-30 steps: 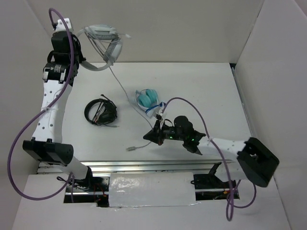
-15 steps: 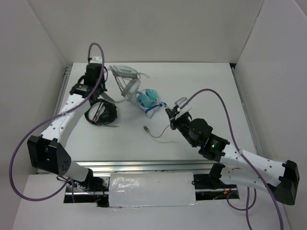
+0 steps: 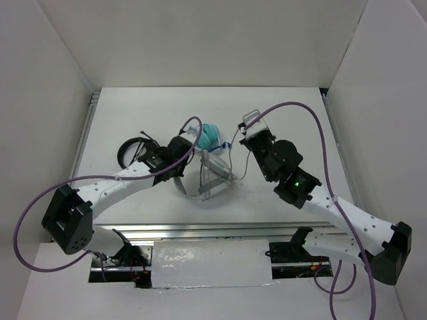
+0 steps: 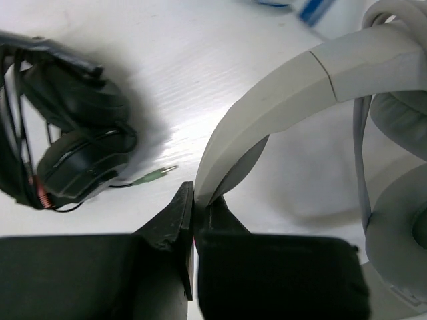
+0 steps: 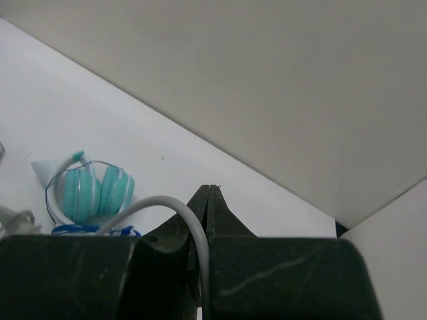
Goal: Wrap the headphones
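The white headphones [image 3: 212,175] lie tilted at the table's centre, just in front of the teal set. My left gripper [image 3: 186,149] is shut on the middle of their wide headband [image 4: 313,73], which is pinched between the black fingertips [image 4: 183,207] in the left wrist view. My right gripper [image 3: 245,133] stands to the right of the teal set, tips pointing toward the back wall. It is shut on the thin grey cable [image 5: 175,204], which arches over one finger and drops into the jaw gap. The cable [image 3: 240,167] hangs from there toward the earcups.
Small teal headphones [image 3: 210,136] with a blue cord sit right behind the white ones, also in the right wrist view as the teal headphones [image 5: 93,193]. A black coiled headset [image 3: 135,153] lies to the left, its green plug [image 4: 155,175] near my left fingers. White walls enclose three sides.
The left arm has carried the headphones from the far left corner down to the table's centre. The right gripper has swung from near the front up and right, taking the cable along.
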### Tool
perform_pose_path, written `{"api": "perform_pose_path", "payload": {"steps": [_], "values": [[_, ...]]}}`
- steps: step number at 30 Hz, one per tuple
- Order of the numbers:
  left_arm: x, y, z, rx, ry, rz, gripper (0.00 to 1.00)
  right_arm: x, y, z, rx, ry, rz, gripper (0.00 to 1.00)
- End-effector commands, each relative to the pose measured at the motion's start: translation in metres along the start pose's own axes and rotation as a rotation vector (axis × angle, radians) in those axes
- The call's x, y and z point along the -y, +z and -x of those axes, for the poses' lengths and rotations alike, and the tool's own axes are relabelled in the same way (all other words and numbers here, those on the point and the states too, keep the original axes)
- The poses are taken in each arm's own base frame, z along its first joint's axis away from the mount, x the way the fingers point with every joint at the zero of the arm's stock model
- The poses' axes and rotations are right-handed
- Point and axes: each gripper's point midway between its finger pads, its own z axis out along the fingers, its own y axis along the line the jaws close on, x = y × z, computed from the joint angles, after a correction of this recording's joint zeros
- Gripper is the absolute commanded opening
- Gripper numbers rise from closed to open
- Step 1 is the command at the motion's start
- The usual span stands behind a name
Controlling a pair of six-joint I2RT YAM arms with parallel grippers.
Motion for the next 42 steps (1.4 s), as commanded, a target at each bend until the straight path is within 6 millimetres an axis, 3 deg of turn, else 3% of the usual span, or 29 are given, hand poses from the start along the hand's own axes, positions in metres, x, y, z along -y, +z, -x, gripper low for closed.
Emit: {"api": "perform_pose_path", "payload": {"steps": [1, 5, 11, 12, 14, 15, 17, 18, 19, 20, 23, 26, 27, 31, 33, 37, 39, 42], "values": [[0.026, -0.007, 0.038, 0.133, -0.028, -0.024, 0.00, 0.007, 0.001, 0.048, 0.117, -0.030, 0.065, 0.02], [0.036, -0.006, 0.042, 0.129, -0.060, -0.027, 0.00, -0.004, -0.004, 0.054, 0.119, -0.049, 0.146, 0.02], [0.012, -0.001, 0.063, 0.133, -0.238, -0.054, 0.00, -0.005, -0.028, 0.047, 0.123, -0.023, 0.145, 0.01], [-0.004, -0.001, 0.068, 0.147, -0.288, -0.037, 0.00, -0.003, -0.031, 0.046, 0.117, -0.011, 0.142, 0.01], [-0.014, -0.003, 0.077, 0.165, -0.370, -0.066, 0.00, 0.000, -0.039, 0.040, 0.096, 0.009, 0.140, 0.01], [-0.035, -0.007, 0.083, 0.190, -0.426, -0.057, 0.00, 0.001, -0.042, 0.038, 0.085, 0.023, 0.132, 0.00], [-0.045, -0.010, 0.093, 0.219, -0.495, -0.108, 0.00, -0.001, -0.050, 0.031, 0.078, 0.079, 0.136, 0.00], [-0.070, -0.013, 0.099, 0.243, -0.551, -0.083, 0.00, -0.003, -0.053, 0.028, 0.076, 0.093, 0.141, 0.00], [-0.077, -0.015, 0.104, 0.247, -0.587, -0.098, 0.00, -0.010, -0.059, 0.022, 0.068, 0.112, 0.168, 0.00], [-0.100, -0.014, 0.101, 0.241, -0.633, -0.070, 0.00, -0.014, -0.062, 0.019, 0.063, 0.117, 0.190, 0.00], [-0.139, -0.023, 0.114, 0.278, -0.712, -0.066, 0.00, -0.031, -0.073, -0.001, -0.012, 0.147, 0.248, 0.00], [-0.179, -0.034, 0.121, 0.312, -0.796, -0.010, 0.00, -0.051, -0.083, -0.030, -0.096, 0.201, 0.284, 0.00], [-0.184, -0.036, 0.123, 0.320, -0.810, -0.024, 0.00, -0.062, -0.087, -0.045, -0.131, 0.205, 0.308, 0.00], [-0.227, -0.047, 0.130, 0.391, -0.933, -0.043, 0.00, -0.089, -0.098, -0.073, -0.220, 0.248, 0.370, 0.00], [-0.236, -0.053, 0.137, 0.422, -0.970, -0.087, 0.00, -0.093, -0.102, -0.092, -0.289, 0.227, 0.367, 0.00], [-0.263, -0.060, 0.139, 0.446, -1.033, -0.109, 0.00, -0.108, -0.112, -0.111, -0.355, 0.242, 0.406, 0.00], [-0.276, -0.063, 0.140, 0.464, -1.044, -0.043, 0.00, -0.112, -0.114, -0.113, -0.348, 0.262, 0.415, 0.00], [-0.279, -0.067, 0.143, 0.459, -1.051, -0.033, 0.00, -0.129, -0.119, -0.105, -0.316, 0.289, 0.509, 0.00]]}}
